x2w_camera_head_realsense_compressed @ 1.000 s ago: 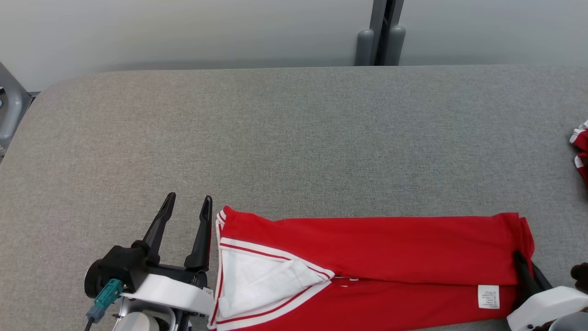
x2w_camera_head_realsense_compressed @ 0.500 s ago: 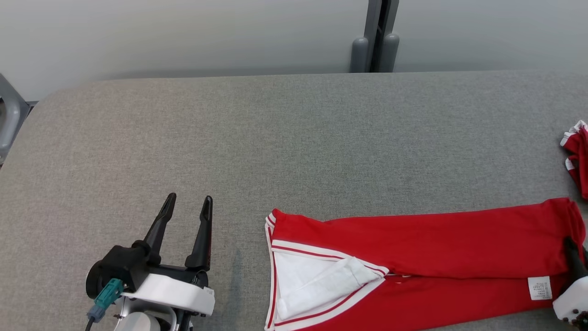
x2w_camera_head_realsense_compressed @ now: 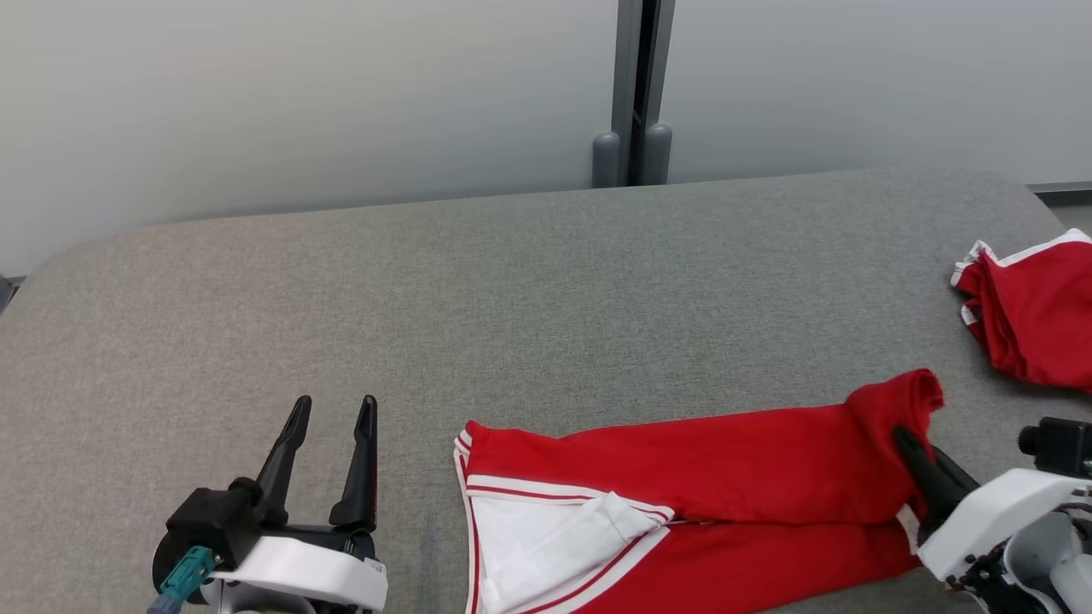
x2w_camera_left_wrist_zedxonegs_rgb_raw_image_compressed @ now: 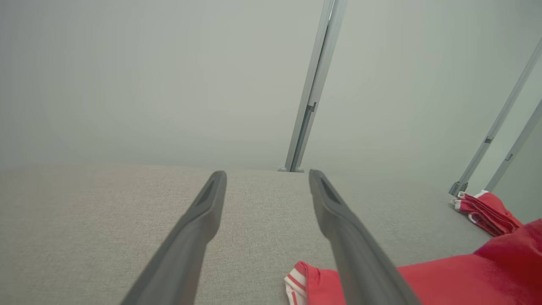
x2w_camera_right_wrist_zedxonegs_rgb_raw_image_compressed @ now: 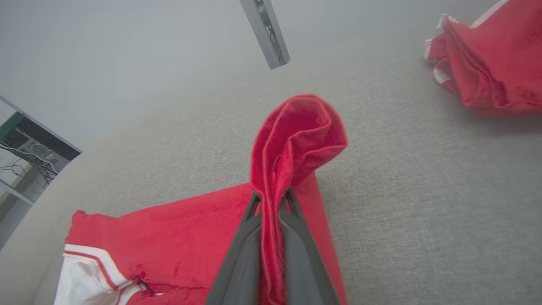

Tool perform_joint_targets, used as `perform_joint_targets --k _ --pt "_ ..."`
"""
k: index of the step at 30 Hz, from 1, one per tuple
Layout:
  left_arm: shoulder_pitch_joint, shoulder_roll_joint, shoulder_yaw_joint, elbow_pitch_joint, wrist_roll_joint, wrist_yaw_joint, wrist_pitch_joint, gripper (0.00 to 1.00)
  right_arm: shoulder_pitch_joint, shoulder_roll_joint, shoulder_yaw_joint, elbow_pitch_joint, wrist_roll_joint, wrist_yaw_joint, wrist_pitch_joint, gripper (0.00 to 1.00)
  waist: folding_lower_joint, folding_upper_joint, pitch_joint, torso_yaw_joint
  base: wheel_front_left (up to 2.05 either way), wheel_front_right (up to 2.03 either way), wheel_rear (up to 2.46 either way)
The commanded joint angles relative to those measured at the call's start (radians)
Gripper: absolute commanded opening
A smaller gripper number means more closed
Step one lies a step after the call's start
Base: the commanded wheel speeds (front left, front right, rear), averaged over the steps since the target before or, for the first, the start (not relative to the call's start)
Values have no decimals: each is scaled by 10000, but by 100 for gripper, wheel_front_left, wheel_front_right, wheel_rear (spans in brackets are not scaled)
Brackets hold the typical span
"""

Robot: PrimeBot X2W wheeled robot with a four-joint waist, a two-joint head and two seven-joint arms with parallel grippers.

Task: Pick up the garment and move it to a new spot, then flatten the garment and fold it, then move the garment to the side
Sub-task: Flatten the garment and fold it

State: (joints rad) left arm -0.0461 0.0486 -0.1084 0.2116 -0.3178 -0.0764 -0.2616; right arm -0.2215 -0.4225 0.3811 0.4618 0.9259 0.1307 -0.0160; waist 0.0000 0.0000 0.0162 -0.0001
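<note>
Fingers (x2w_camera_right_wrist_zedxonegs_rgb_raw_image_compressed: 237,262) of the right claw (x2w_camera_right_wrist_zedxonegs_rgb_raw_image_compressed: 272,195) are clenched on the right-hand end of the garment (x2w_camera_right_wrist_zedxonegs_rgb_raw_image_compressed: 190,228), with a thin ridge of red knit squeezed between the 2 dark, tapered blades. Above their tips the cloth swells into a soft rounded loop, and its fuzzy weave is plain in the right wrist view.

In the head view this claw (x2w_camera_head_realsense_compressed: 917,452) sits at the lower right. The garment (x2w_camera_head_realsense_compressed: 725,460) runs leftward from it as a long folded red band lying on the tabletop (x2w_camera_head_realsense_compressed: 512,298). It ends in a smooth white panel edged with red-and-white striped trim.

The left claw (x2w_camera_head_realsense_compressed: 335,402) is at the lower left, released, with its 2 fingers spread and nothing between them. Seen from its own wrist (x2w_camera_left_wrist_zedxonegs_rgb_raw_image_compressed: 266,173), they are long matte wedges above the gray woven tabletop, which has rounded corners.

A second red garment (x2w_camera_head_realsense_compressed: 1036,324) with white trim lies crumpled at the far right, apart from the first.

1 second ago the gripped end lay flat and the striped end sat right beside the left claw's finger. Now that end is lifted and bunched, and a strip of bare gray cloth separates the trim from the left claw. The head camera has also swung, bringing more of the second garment into view.
</note>
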Motion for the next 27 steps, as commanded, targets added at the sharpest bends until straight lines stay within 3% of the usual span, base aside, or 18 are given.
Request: perform_joint_targets --k 1,8,12,17,27 --pt "42 48 59 -14 -48 82 -40 100 77 26 -4 -108 79 -1 77 0 0 0 -150 -140 0 0 0" --pt "55 47 105 -81 -131 74 -40 100 435 1104 36 -2199 1376 -1 1512 0 0 0 -278 -100 0 0 0" --pt "102 45 168 -67 -86 57 -40 100 630 2106 -51 -2834 1940 -1 2054 0 0 0 -307 156 0 0 0" --pt "129 45 224 -18 -32 19 -40 100 817 3097 44 -2983 2163 -1 2650 0 0 0 -283 613 0 0 0" --pt "22 42 165 26 -196 39 -40 100 411 3684 362 -2073 1892 -1 2545 0 0 0 12 1658 0 0 0"
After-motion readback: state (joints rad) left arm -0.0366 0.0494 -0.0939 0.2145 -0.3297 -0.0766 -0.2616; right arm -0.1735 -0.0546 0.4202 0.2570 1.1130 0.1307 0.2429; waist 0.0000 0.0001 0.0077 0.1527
